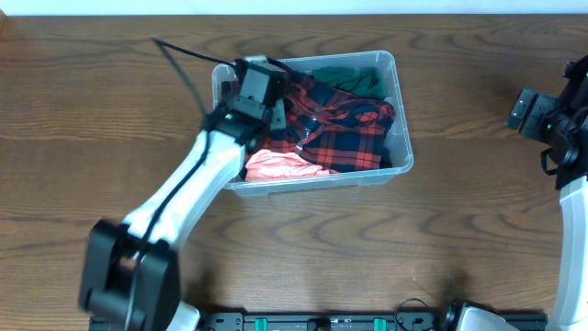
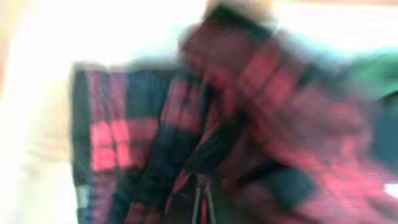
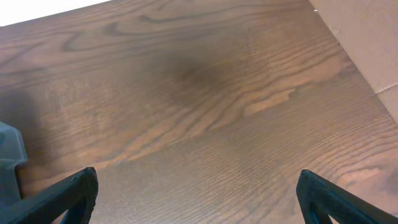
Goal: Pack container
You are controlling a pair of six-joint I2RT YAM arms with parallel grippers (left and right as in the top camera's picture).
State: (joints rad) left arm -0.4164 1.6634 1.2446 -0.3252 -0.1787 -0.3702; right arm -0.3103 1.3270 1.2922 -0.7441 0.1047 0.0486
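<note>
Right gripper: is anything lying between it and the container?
No. Overhead, only bare wooden table separates the right gripper from the container.

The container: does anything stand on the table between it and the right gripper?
Nothing visible does. Only bare wooden table lies between the open right gripper and the container, whose near wall faces it.

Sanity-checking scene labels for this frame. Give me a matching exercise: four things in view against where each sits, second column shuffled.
1. plaid cloth
2. green cloth
3. pink cloth
4. right gripper

A. open, over bare table
B. far right corner of the container
C. middle of the container, on top
D. near left corner of the container

Pairs: 1-C, 2-B, 3-D, 4-A
</note>
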